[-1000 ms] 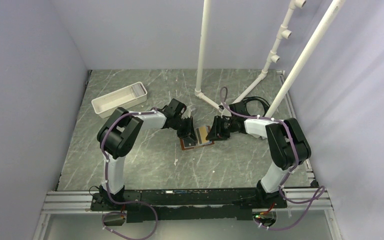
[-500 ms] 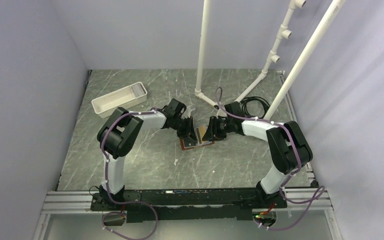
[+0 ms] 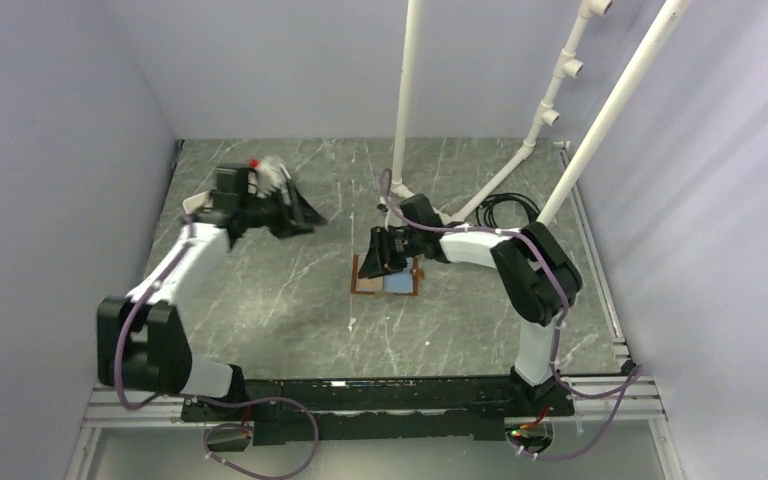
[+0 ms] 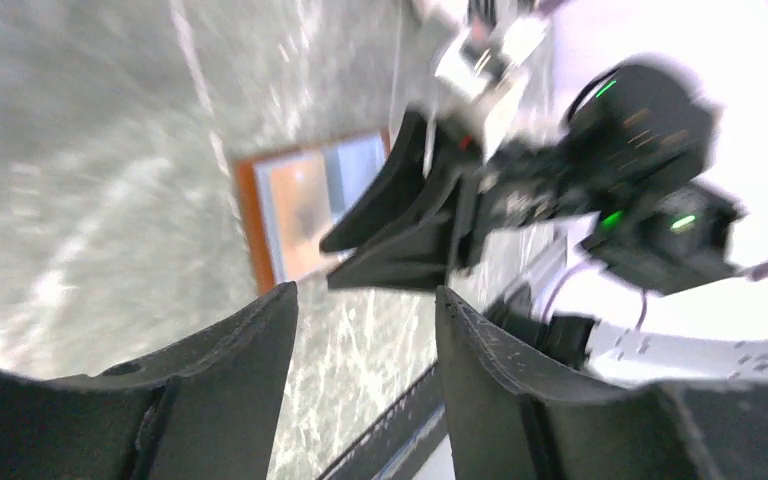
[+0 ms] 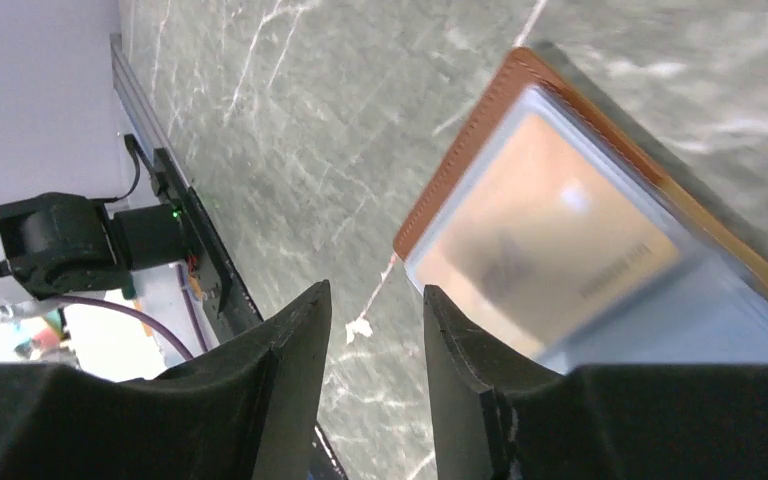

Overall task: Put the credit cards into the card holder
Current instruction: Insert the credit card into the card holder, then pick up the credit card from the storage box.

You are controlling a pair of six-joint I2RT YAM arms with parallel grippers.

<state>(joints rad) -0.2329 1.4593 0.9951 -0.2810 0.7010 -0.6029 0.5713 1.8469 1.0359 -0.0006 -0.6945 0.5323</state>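
Observation:
The card holder [image 3: 368, 280] lies open on the table, a brown leather case with a pale blue credit card [image 3: 400, 284] on its right half. My right gripper [image 3: 384, 252] hovers over its far edge, open, with nothing between the fingers. In the right wrist view the holder's brown edge [image 5: 460, 140] and the card [image 5: 700, 325] lie just beyond the right gripper [image 5: 375, 305]. My left gripper [image 3: 305, 216] is raised a little to the left of and behind the holder, and open and empty. The blurred left wrist view shows the holder [image 4: 305, 205] far beyond the left gripper [image 4: 365, 305].
White pipes [image 3: 403, 100] rise from the back of the table, with a black cable coil [image 3: 508, 207] beside them at the back right. The raised left arm covers most of the white tray at the back left. The rail [image 3: 360, 395] with the arm bases runs along the near edge.
My left arm has swung away from the holder to the back left and its gripper has opened. My right gripper has moved left over the holder. A pale blue card now shows on it.

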